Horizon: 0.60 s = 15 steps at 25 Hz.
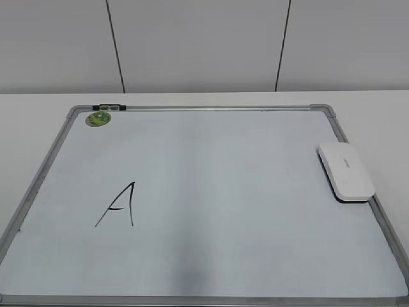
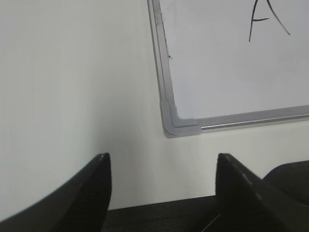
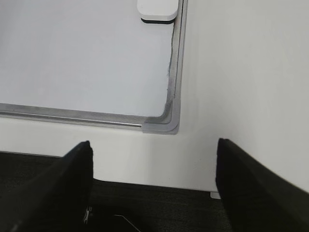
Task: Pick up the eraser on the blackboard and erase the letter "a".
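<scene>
Nothing is yet done: the flat white plastic eraser [image 1: 346,171] is left untouched at the right edge of the silver-framed white blackboard [image 1: 192,109], the angular black letter [image 1: 119,204] remains lower left, and both the left gripper [image 2: 163,193] and right gripper [image 3: 153,188] are held wide open, empty.

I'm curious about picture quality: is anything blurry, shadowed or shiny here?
Exterior view: even, soft light, the board and letter sharp, a faint dark band near its front. Both wrist views: the close black fingers look soft, with dim shadow on the table below the board corners.
</scene>
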Each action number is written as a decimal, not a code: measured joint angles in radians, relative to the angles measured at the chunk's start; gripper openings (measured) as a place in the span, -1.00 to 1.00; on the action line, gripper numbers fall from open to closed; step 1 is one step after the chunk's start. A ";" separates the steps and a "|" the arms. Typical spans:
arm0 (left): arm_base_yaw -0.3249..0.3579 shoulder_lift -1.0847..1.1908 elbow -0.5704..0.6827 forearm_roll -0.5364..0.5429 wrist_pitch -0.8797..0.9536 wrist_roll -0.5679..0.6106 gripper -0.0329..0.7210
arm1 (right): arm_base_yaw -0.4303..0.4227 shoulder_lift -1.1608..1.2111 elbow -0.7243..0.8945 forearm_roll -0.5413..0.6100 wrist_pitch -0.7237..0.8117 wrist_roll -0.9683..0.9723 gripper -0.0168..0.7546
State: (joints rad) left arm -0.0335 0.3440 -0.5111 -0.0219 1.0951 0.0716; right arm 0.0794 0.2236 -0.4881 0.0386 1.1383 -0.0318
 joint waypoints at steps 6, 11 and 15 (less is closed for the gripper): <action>0.000 0.000 0.000 0.000 -0.002 0.000 0.40 | 0.000 0.000 0.000 0.011 0.000 0.000 0.57; 0.000 0.000 0.000 0.000 -0.002 0.000 0.40 | 0.000 0.000 0.000 0.011 0.000 0.002 0.57; 0.000 0.000 0.000 0.000 -0.002 0.000 0.40 | 0.000 0.000 0.000 0.011 -0.001 0.002 0.57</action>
State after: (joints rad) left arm -0.0335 0.3440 -0.5111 -0.0219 1.0936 0.0716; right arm 0.0794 0.2236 -0.4881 0.0498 1.1377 -0.0297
